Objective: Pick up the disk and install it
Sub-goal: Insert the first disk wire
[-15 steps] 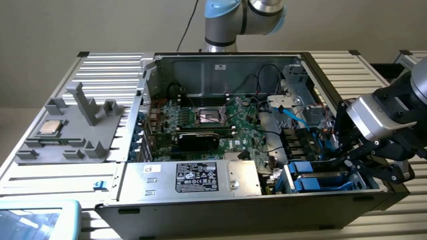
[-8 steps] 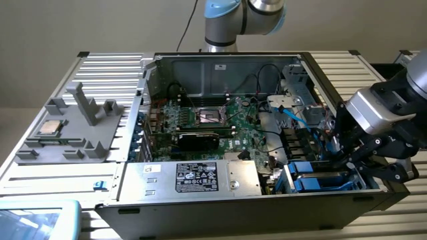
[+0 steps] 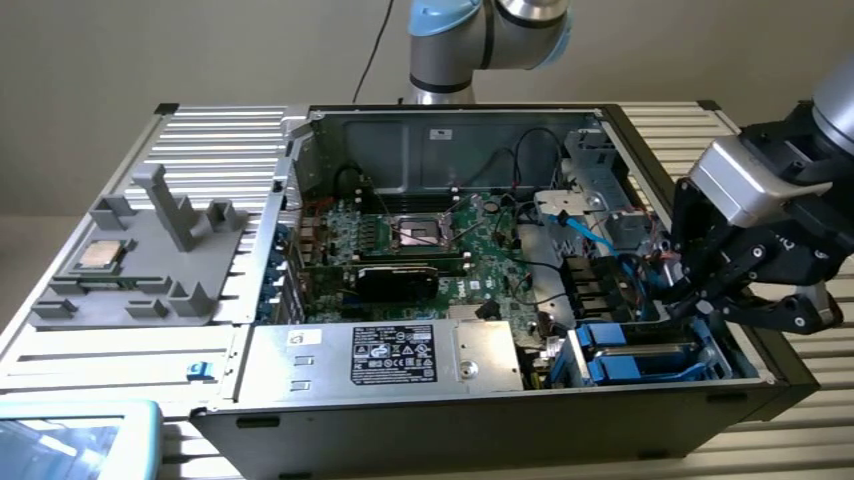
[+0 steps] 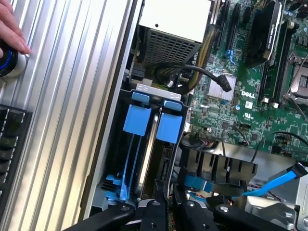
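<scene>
The disk [image 4: 149, 156] stands on edge in the blue drive bay [image 3: 638, 362] at the near corner of the open computer case, on the exterior view's right. Its silver edge runs between blue carrier rails, with blue tabs [image 4: 138, 119] at its far end. My gripper [image 3: 697, 303] hangs right over that bay. In the wrist view its black fingers [image 4: 155, 214] sit close together at the disk's near end, and my gripper [image 4: 169, 212] looks shut.
A grey power supply [image 3: 400, 355] with a black label lies beside the bay. The green motherboard [image 3: 441, 245] and a blue cable [image 4: 284, 179] lie beyond. A CPU chip [image 3: 100, 257] rests on a grey fixture. A hand [image 4: 10, 30] rests by a blue-ringed button [image 4: 6, 63] on the ribbed table.
</scene>
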Robot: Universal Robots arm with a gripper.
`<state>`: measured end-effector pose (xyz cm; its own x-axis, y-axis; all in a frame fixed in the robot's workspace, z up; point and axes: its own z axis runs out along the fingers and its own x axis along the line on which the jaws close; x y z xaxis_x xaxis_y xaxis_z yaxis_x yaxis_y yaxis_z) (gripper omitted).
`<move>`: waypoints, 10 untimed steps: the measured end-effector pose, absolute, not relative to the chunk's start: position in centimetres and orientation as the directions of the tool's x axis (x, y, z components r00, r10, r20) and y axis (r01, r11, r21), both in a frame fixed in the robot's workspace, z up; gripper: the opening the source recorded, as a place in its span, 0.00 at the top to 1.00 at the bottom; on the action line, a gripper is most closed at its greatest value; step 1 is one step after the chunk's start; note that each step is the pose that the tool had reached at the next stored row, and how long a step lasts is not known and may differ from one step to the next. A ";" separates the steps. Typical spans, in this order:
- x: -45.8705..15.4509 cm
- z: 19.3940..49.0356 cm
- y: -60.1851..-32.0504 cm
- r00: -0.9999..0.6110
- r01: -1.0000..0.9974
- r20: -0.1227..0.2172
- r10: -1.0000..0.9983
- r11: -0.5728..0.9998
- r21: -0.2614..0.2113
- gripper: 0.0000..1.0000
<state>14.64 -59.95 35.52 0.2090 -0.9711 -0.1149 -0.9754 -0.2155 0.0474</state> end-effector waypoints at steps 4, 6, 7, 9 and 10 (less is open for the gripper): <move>14.5 35.9 -59.5 0.209 -0.975 -0.099 -0.973 -0.215 0.049 0.84; 14.5 35.9 -59.2 0.209 -0.975 -0.096 -0.973 -0.215 0.049 0.84; 14.4 35.9 -59.2 0.209 -0.975 -0.096 -0.973 -0.215 0.049 0.84; 14.4 35.9 -59.2 0.209 -0.975 -0.096 -0.973 -0.215 0.049 0.84; 14.4 35.9 -59.2 0.209 -0.975 -0.096 -0.973 -0.215 0.049 0.84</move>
